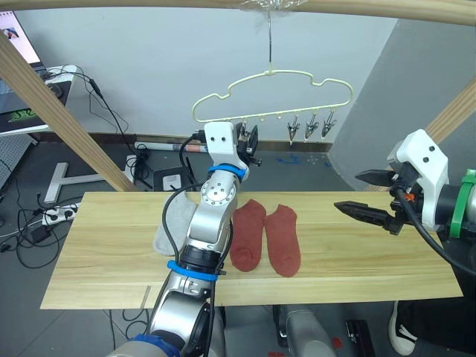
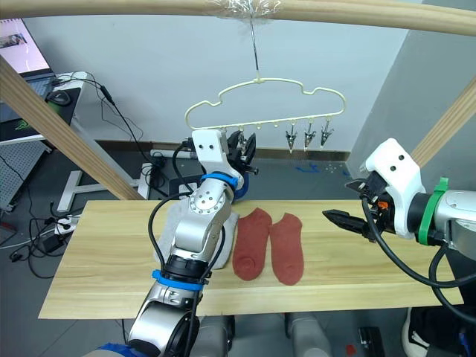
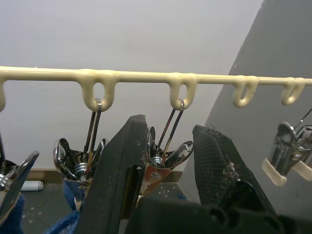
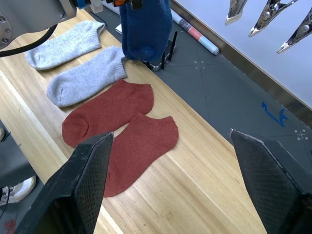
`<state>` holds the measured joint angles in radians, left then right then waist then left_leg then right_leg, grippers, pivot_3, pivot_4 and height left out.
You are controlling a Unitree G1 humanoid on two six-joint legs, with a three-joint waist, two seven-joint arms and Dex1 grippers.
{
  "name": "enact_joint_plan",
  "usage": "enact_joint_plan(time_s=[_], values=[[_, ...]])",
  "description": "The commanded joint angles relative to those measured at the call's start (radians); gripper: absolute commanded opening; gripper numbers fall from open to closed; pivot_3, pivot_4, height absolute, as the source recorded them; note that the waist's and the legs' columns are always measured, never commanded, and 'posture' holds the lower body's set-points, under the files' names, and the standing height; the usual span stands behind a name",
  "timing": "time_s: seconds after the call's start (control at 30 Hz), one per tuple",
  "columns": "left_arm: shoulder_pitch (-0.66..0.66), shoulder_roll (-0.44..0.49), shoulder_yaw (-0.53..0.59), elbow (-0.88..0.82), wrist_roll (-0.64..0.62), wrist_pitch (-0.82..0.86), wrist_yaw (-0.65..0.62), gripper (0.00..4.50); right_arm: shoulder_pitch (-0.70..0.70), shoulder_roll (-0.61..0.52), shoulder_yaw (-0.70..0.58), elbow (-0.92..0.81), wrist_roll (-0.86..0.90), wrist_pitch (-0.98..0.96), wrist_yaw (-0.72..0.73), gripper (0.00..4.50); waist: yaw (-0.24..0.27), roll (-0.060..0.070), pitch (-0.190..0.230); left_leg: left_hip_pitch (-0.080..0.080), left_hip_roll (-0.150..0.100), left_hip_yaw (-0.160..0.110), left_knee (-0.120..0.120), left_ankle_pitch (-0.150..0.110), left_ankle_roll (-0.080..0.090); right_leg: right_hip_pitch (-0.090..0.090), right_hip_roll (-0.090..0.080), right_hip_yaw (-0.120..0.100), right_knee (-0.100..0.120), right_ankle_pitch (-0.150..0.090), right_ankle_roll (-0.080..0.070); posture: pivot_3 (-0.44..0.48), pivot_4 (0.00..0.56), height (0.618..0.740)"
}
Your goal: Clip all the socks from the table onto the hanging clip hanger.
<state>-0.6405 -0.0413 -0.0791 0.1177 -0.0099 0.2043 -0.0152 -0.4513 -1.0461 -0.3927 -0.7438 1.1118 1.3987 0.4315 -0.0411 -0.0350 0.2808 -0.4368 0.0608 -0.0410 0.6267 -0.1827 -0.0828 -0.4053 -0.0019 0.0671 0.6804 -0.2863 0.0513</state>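
The pale yellow clip hanger (image 1: 275, 93) hangs from a hook over the table's far edge. My left gripper (image 1: 251, 143) is raised to its row of clips, open, with its fingers (image 3: 122, 161) on either side of one metal clip (image 3: 158, 165). Blue sock fabric (image 4: 144, 29) hangs from the clips beside it. On the table (image 1: 357, 260) lie two rust red socks (image 1: 248, 234) (image 1: 282, 239) side by side. Two light grey socks (image 4: 66, 44) (image 4: 87, 75) lie to their left, partly hidden behind my left arm. My right gripper (image 1: 348, 192) hovers open above the table's right part, holding nothing.
Three free clips (image 1: 311, 126) dangle at the hanger's right end. A wooden beam (image 1: 372, 7) carries the hook and a slanted beam (image 1: 67, 111) crosses the left side. A desk, cables and a tube lie on the floor behind the table.
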Motion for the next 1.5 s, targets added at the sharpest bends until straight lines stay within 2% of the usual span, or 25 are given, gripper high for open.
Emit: enact_joint_plan(time_s=[0.03,0.37,1.0,1.17,1.3,1.37,1.5], values=[[0.000,0.002,-0.021,-0.027,0.022,-0.036,-0.013,1.76,0.003,-0.017,-0.038,-0.017,0.024,-0.022,-0.017,4.01,-0.001,0.000,0.000,0.000,0.000,0.000,0.000,0.000,0.000,0.000,0.000,0.000,0.000,0.000,0.000,-0.144,0.270,0.740],[0.007,0.018,-0.040,-0.055,0.047,-0.062,-0.035,1.76,0.024,-0.018,-0.048,-0.025,0.087,-0.034,-0.076,4.01,-0.005,0.000,0.001,0.000,0.000,0.000,0.000,0.000,0.000,0.000,0.000,0.001,0.000,-0.003,0.004,-0.154,0.290,0.740],[0.003,0.014,-0.019,-0.047,0.046,-0.060,-0.024,1.76,0.062,-0.066,-0.036,-0.006,0.158,-0.103,-0.141,4.01,-0.014,-0.001,0.002,0.000,0.000,0.001,-0.001,-0.001,0.001,0.000,0.000,0.002,-0.001,-0.003,0.005,-0.149,0.290,0.740],[0.001,0.013,-0.016,-0.040,0.046,-0.061,-0.020,0.71,0.070,-0.077,-0.035,-0.002,0.164,-0.118,-0.147,4.01,-0.014,-0.001,0.002,0.000,0.000,0.002,-0.001,-0.001,0.001,0.000,0.000,0.002,-0.001,-0.003,0.005,-0.149,0.287,0.740],[0.002,0.013,-0.016,-0.039,0.047,-0.063,-0.018,0.17,0.079,-0.088,-0.036,0.001,0.173,-0.130,-0.152,4.01,-0.014,-0.001,0.002,0.000,0.000,0.002,-0.001,-0.001,0.002,0.000,0.000,0.002,-0.002,-0.003,0.005,-0.149,0.288,0.740],[0.002,0.012,-0.016,-0.038,0.047,-0.064,-0.016,0.01,0.083,-0.093,-0.036,0.002,0.178,-0.136,-0.155,4.01,-0.014,-0.001,0.002,0.000,0.000,0.002,-0.001,-0.001,0.002,0.000,0.000,0.002,-0.002,-0.003,0.005,-0.147,0.288,0.740],[0.001,0.018,-0.011,-0.043,0.044,-0.055,-0.020,0.01,0.079,-0.098,-0.023,0.005,0.180,-0.149,-0.162,4.01,-0.014,-0.001,0.002,0.000,0.000,0.002,-0.001,-0.001,0.002,-0.001,0.000,0.002,-0.002,-0.003,0.005,-0.141,0.286,0.740]])
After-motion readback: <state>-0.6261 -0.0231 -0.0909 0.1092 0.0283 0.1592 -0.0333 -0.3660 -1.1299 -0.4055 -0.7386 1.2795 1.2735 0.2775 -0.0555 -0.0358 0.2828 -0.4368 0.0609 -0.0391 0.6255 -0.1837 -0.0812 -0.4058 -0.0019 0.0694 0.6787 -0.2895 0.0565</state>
